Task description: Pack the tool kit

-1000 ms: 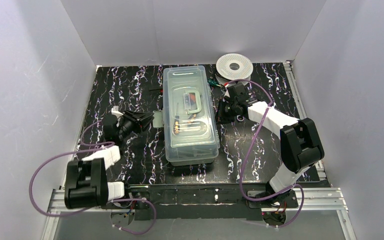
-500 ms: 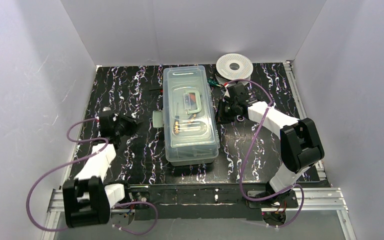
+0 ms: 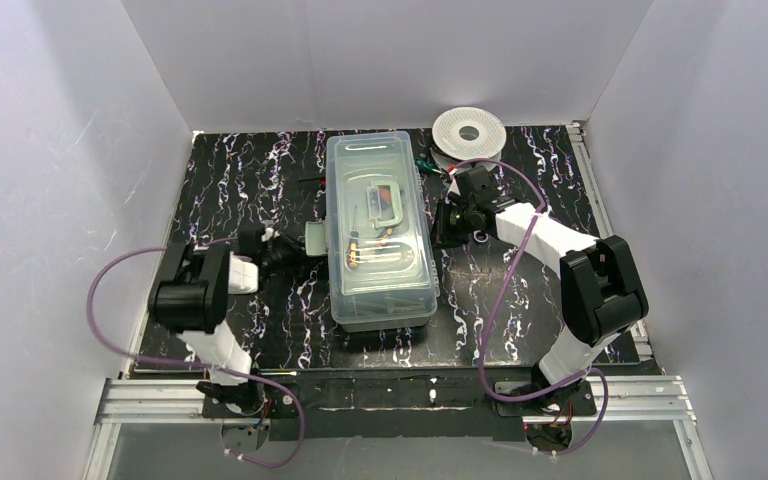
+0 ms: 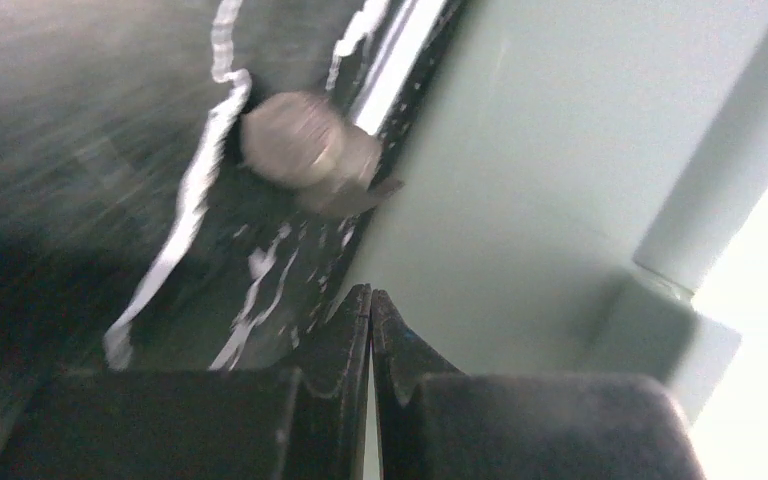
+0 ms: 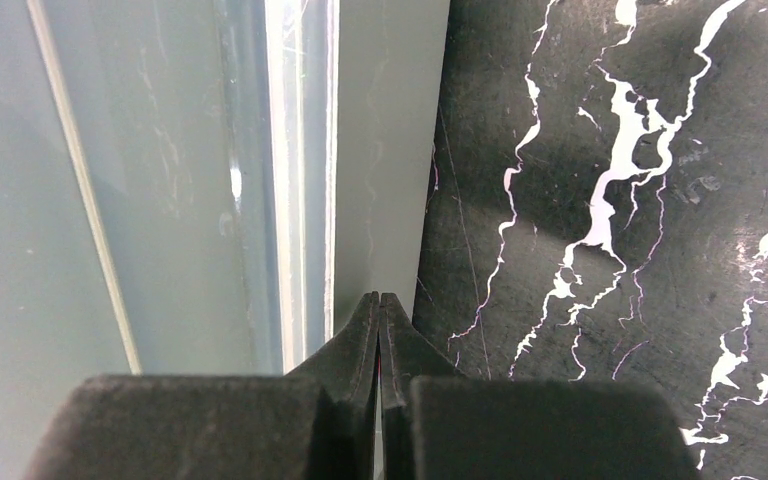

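Black white-veined marble-look tabletop (image 3: 250, 170), pale-green rectangular plastic box (image 3: 385, 318) at centre, smooth clear lid (image 3: 370, 160) on, tools (image 3: 385, 200) showing through, white round spool (image 3: 469, 130) behind the box's right corner, left gripper (image 3: 295, 253) close by the box's left wall, fingers pressed together, empty, right gripper (image 3: 444, 228) at its right wall, likewise.

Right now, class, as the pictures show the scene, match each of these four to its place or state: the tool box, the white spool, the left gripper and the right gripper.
Column one:
1. tool box
2. white spool
3. left gripper
4. right gripper

Column two:
A. at the far edge of the table
B. shut, at the box's right side
C. pale green, in the middle of the table
D. shut, at the box's left side

Pairs: 1-C, 2-A, 3-D, 4-B
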